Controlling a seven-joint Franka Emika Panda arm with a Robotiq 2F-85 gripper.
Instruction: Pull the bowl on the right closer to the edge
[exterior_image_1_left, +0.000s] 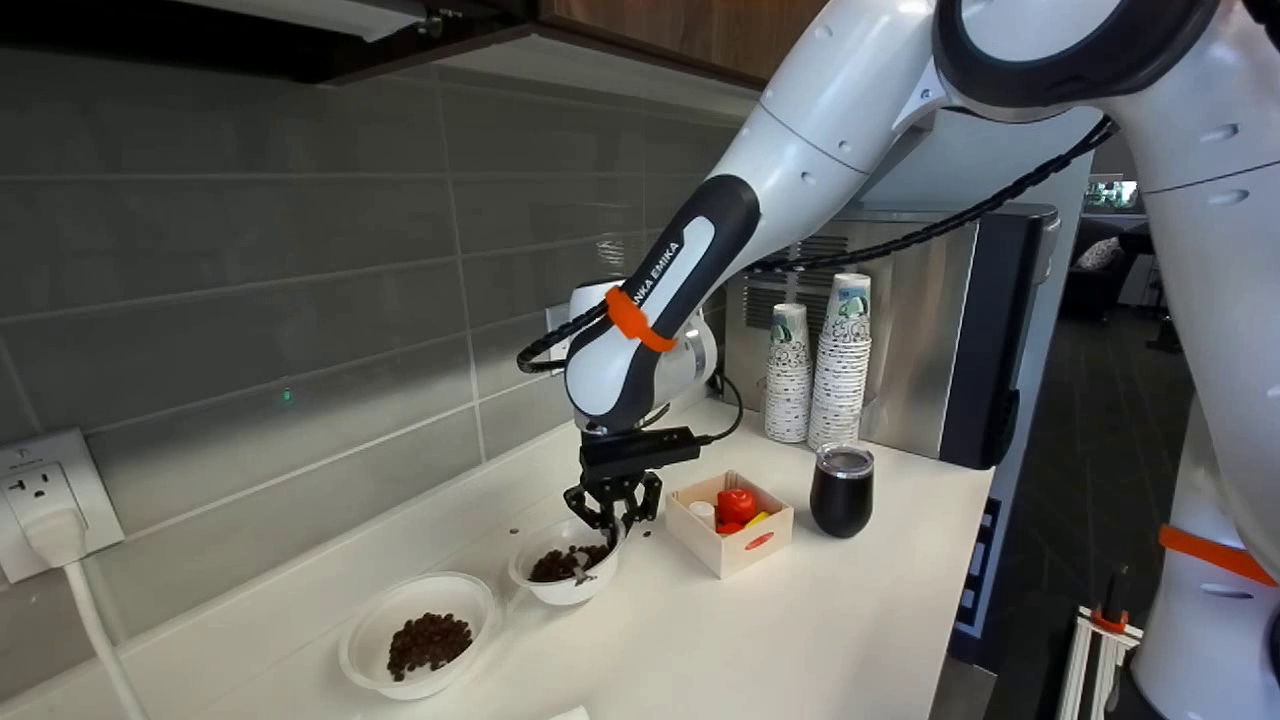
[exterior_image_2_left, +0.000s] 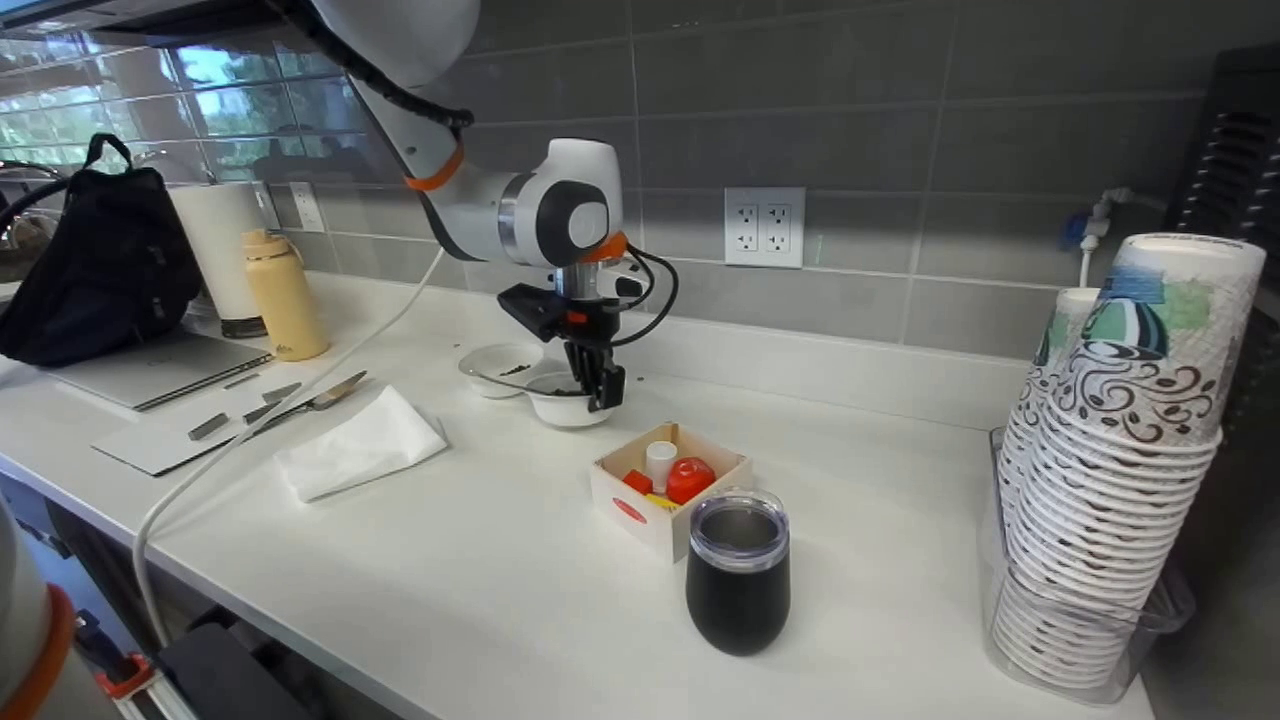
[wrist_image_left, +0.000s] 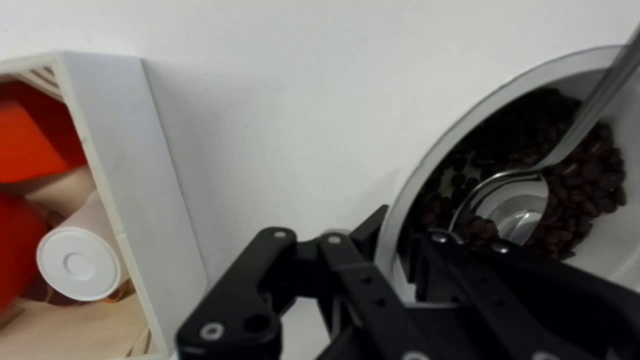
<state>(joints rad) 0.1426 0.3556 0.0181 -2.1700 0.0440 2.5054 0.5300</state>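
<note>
Bowl (exterior_image_1_left: 565, 594): round, white, with dark bean-like pieces (wrist_image_left: 595, 175); stands between the second bowl (exterior_image_1_left: 455, 603) and the wooden box (exterior_image_1_left: 725, 552), nearer the tiled wall (exterior_image_1_left: 330, 330) than the front edge (exterior_image_2_left: 300, 640).
Gripper (wrist_image_left: 392, 245): narrow, astride the rim, one finger inside, one outside; the rim appears pinched, force not visible.
Rim contact: on the side facing the wooden box; the bowl's body lies off the fingers toward the second bowl.
Axis: none in the bowl; the spoon (wrist_image_left: 592, 115) points its handle away from the gripper.
Pull line to front edge: judged to cross the gripper-to-bowl line, not follow it.
Caution: off-centre hold may swing the bowl; keep clear of the wooden box, just beside the probable route.
</note>
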